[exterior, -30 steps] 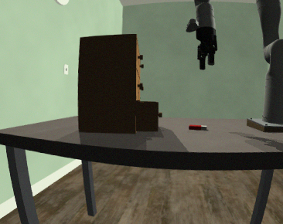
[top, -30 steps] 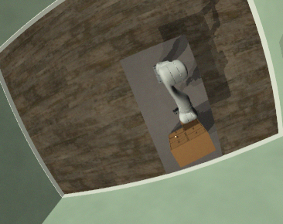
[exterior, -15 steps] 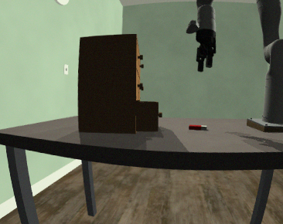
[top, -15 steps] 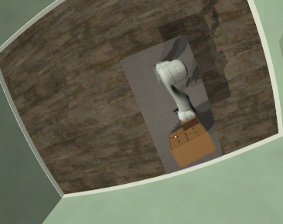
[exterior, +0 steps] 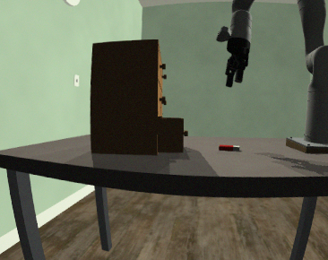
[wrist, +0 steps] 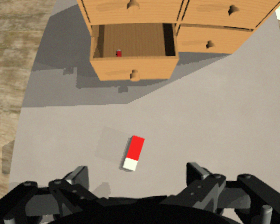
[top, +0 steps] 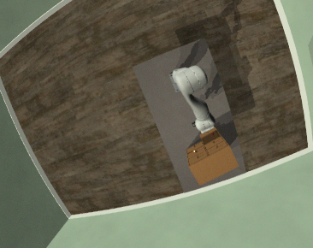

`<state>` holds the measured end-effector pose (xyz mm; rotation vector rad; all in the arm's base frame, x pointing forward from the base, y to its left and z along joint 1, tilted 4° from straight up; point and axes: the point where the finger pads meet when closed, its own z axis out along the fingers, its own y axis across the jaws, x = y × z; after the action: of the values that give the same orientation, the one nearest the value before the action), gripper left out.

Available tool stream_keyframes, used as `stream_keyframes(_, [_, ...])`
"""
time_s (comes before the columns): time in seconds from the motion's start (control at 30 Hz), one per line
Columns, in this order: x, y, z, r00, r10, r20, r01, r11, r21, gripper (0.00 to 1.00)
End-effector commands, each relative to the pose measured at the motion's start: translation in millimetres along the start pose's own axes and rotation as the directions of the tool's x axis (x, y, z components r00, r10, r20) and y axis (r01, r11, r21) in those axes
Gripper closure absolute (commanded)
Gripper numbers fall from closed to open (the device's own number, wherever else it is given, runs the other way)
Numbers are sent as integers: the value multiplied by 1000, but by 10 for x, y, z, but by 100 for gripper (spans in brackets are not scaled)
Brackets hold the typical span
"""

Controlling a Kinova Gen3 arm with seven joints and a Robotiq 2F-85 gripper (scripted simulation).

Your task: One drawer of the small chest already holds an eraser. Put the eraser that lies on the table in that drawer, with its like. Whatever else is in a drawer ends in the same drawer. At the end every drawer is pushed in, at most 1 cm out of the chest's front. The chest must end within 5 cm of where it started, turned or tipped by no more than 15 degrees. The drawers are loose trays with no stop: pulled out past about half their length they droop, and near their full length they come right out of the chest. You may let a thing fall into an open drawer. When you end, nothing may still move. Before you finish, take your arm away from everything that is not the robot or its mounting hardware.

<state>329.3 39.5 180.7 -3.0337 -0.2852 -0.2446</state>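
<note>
A red and white eraser (exterior: pixel 228 148) (wrist: pixel 134 152) lies flat on the table in front of the chest (top: pixel 214 167) (exterior: pixel 125 96). The chest stands upright. Its bottom drawer, on the left in the wrist view, is pulled out; this open drawer (exterior: pixel 171 135) (wrist: pixel 113 68) looks level. Inside it a small red thing (wrist: pixel 119 53) shows near the front wall, partly hidden. The other drawers in view look pushed in. My gripper (exterior: pixel 234 85) (wrist: pixel 137 176) is open and empty, high above the table, pointing down, with the eraser below and ahead of it in the wrist view.
The grey table (top: pixel 158 107) (exterior: pixel 255 166) (wrist: pixel 231 115) carries the chest and the arm's base (exterior: pixel 314 144). Closed drawers with knobs rise above the open drawer, and a closed bottom drawer (wrist: pixel 196 41) is beside it. The chest's shadow falls around the open drawer.
</note>
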Motion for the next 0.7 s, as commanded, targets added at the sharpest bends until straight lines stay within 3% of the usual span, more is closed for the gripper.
stream_keyframes(0.0, [-9, 2, 38, 1000, 1, -12, -1, 1000, 0, 0])
stream_keyframes(0.67, [137, -1, 306, 988, 0, -157, 0, 1000, 1, 0])
